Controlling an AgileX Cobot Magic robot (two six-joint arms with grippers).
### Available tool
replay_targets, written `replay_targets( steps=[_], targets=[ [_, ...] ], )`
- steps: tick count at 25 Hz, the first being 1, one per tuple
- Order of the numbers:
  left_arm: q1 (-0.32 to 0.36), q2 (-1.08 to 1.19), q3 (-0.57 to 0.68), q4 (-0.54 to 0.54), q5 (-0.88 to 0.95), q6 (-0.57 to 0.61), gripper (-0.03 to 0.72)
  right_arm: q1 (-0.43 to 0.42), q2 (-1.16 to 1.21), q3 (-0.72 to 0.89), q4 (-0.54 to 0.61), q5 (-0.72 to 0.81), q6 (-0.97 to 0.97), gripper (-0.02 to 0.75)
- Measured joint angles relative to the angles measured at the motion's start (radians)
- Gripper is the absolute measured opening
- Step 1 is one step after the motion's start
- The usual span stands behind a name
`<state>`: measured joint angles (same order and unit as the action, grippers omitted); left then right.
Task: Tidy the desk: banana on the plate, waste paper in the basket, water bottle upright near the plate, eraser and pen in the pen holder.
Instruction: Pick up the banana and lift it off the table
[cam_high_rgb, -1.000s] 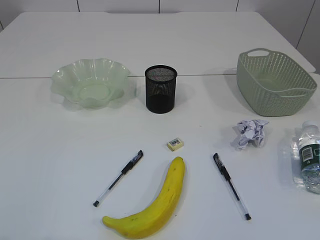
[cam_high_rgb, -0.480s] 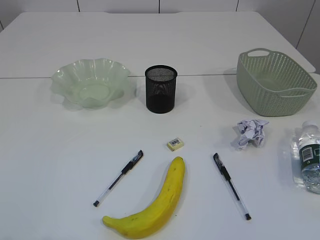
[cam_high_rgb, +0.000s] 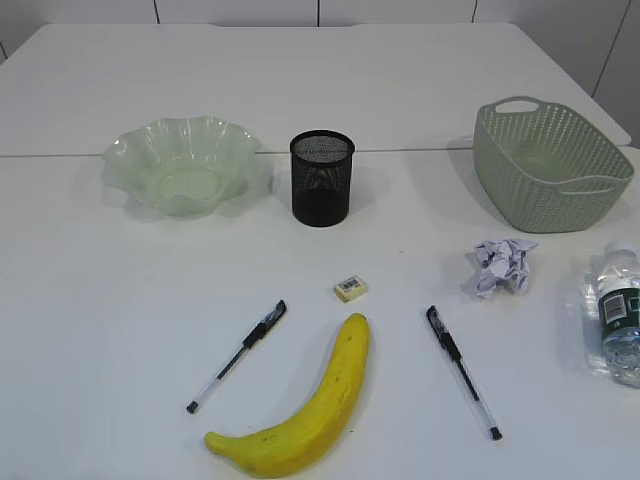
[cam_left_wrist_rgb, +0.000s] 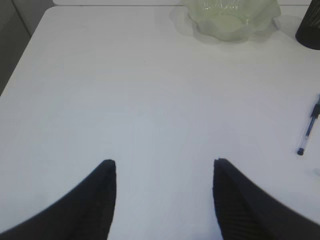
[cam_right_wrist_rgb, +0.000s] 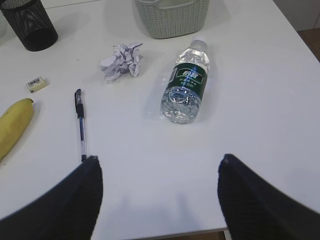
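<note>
A yellow banana (cam_high_rgb: 305, 410) lies at the front middle. A small eraser (cam_high_rgb: 350, 288) lies just behind its tip. One pen (cam_high_rgb: 238, 354) lies left of the banana, another pen (cam_high_rgb: 463, 371) right of it. Crumpled paper (cam_high_rgb: 498, 266) lies in front of the green basket (cam_high_rgb: 548, 165). A water bottle (cam_high_rgb: 620, 312) lies on its side at the right edge. The green plate (cam_high_rgb: 180, 165) and black mesh pen holder (cam_high_rgb: 322, 177) stand behind. My left gripper (cam_left_wrist_rgb: 164, 165) is open over bare table. My right gripper (cam_right_wrist_rgb: 159, 160) is open, in front of the bottle (cam_right_wrist_rgb: 186, 90) and pen (cam_right_wrist_rgb: 81, 122). Neither gripper shows in the exterior view.
The white table's front edge (cam_right_wrist_rgb: 165, 235) lies just below my right gripper. The table's left edge (cam_left_wrist_rgb: 22, 52) shows in the left wrist view. A seam (cam_high_rgb: 60, 155) runs across the table behind the plate.
The water bottle has not shifted at the right edge of the exterior view. Nothing has moved.
</note>
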<state>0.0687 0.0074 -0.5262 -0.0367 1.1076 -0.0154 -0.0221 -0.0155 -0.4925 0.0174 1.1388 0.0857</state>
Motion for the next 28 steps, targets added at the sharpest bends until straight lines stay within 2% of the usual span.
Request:
replay_targets(
  steps=[3,11,13,18,23,28],
  targets=[
    [0.000,0.000,0.000,-0.003,0.000,0.000,0.434,0.000,0.000,0.000,0.000,0.000,0.000,0.533],
    [0.000,0.010,-0.041,-0.129,-0.028,0.000,0.434,0.000,0.000,0.000,0.000,0.000,0.000,0.533],
    [0.000,0.033,-0.074,-0.155,-0.030,0.015,0.434,0.000,0.000,0.000,0.000,0.000,0.000,0.533],
    [0.000,0.167,-0.192,-0.222,-0.076,0.143,0.434,0.000,0.000,0.000,0.000,0.000,0.000,0.533],
    [0.000,0.341,-0.340,-0.282,-0.106,0.185,0.434,0.000,0.000,0.000,0.000,0.000,0.000,0.533],
    [0.000,0.507,-0.467,-0.362,-0.104,0.274,0.434,0.000,0.000,0.000,0.000,0.000,0.000,0.533]
  ],
)
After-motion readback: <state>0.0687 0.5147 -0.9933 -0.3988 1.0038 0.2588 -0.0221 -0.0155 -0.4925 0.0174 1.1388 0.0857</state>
